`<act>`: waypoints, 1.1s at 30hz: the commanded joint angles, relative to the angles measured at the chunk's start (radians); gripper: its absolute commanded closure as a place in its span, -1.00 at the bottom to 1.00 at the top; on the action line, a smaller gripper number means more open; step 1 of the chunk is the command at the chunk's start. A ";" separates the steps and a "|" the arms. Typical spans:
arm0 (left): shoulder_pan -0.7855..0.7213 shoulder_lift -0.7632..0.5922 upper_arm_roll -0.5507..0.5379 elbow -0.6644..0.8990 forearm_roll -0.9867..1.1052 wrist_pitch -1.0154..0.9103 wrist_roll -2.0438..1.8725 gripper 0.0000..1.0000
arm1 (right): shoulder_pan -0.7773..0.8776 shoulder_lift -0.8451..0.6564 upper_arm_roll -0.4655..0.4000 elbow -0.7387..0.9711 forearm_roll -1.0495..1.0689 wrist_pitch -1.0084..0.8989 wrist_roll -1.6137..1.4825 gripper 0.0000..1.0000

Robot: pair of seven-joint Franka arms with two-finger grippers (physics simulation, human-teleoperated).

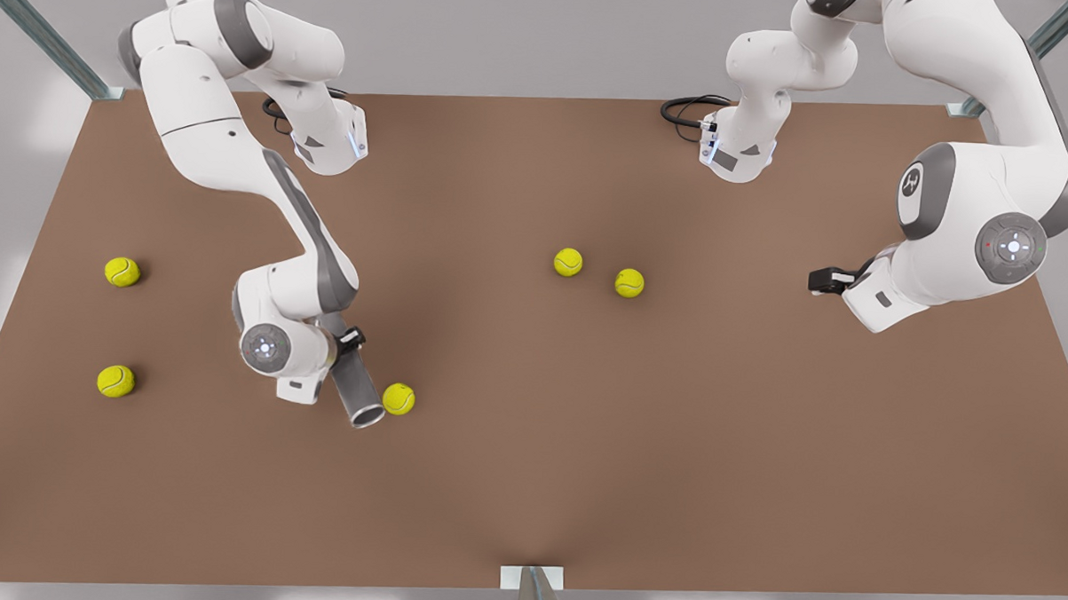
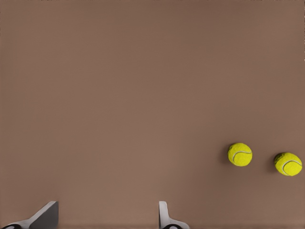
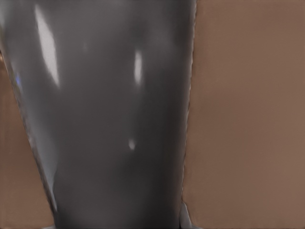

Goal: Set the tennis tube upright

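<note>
Tennis tube sits close against the right wrist camera; in the front view it lies tilted on the brown table, silvery rim toward the viewer, just beside one tennis ball. Right gripper, at the front view's left, is at the tube's far end; cannot tell whether its fingers clamp it. Left gripper hangs over the table at the front view's right, fingers apart, with two balls ahead of it.
</note>
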 commanded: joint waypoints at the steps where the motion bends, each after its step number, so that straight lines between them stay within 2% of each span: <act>1: 0.000 0.000 0.000 0.000 0.000 0.000 0.000 -1.00 | 0.008 0.000 0.000 0.001 -0.001 0.001 0.001 -0.40; 13: 0.000 0.005 0.000 0.000 0.000 -0.008 -0.002 -1.00 | 0.283 0.023 -0.001 0.089 -0.008 0.023 0.013 -0.41; 17: 0.000 0.005 0.000 0.000 0.000 -0.012 -0.002 -1.00 | 0.350 0.052 -0.003 0.089 -0.014 0.092 -0.001 -0.41; 22: 0.001 0.006 0.000 0.000 0.000 -0.012 -0.002 -1.00 | 0.456 0.074 -0.003 0.129 -0.153 0.093 -0.007 -0.42; 23: 0.001 0.006 0.000 0.000 0.000 -0.012 -0.002 -1.00 | 0.470 0.090 -0.003 0.153 -0.211 0.093 -0.041 -0.42; 33: 0.003 0.035 0.000 0.000 -0.001 -0.005 0.000 -1.00 | 0.491 0.153 -0.006 0.229 -0.277 0.095 -0.312 -0.42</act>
